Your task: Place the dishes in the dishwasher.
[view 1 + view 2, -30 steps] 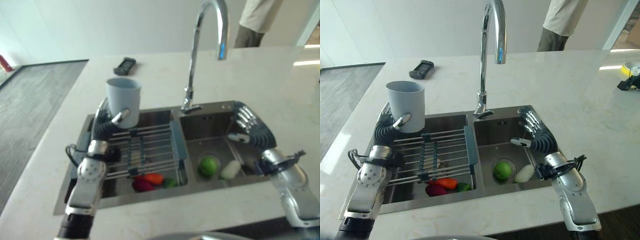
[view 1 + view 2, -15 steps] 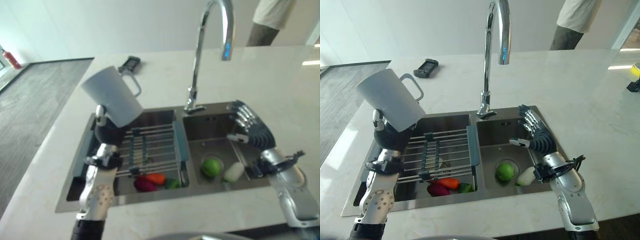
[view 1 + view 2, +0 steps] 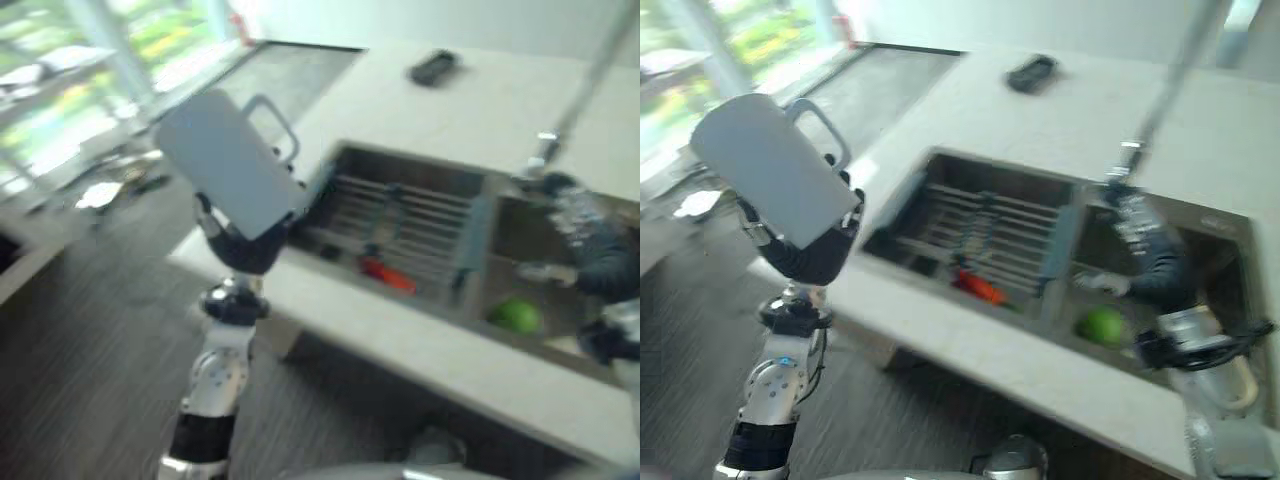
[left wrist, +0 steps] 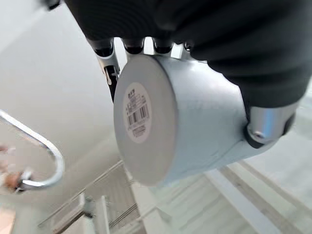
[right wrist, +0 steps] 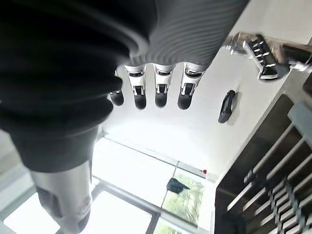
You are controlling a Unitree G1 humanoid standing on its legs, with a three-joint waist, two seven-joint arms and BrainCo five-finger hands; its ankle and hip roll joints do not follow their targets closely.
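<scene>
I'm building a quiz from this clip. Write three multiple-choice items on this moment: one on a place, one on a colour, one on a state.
1. Where is the mug?
A. On the sink rack
B. In the left hand, out past the counter edge
C. Under the tap

2. What colour is the round fruit in the right basin?
A. Green
B. Blue
C. Black

3. How is the right hand?
A. Shut on the fruit
B. Shut on the tap
C. Open, holding nothing

Answers: B, the left hand grips the mug above the floor. A, the fruit is green. C, the right hand has straight fingers.
</scene>
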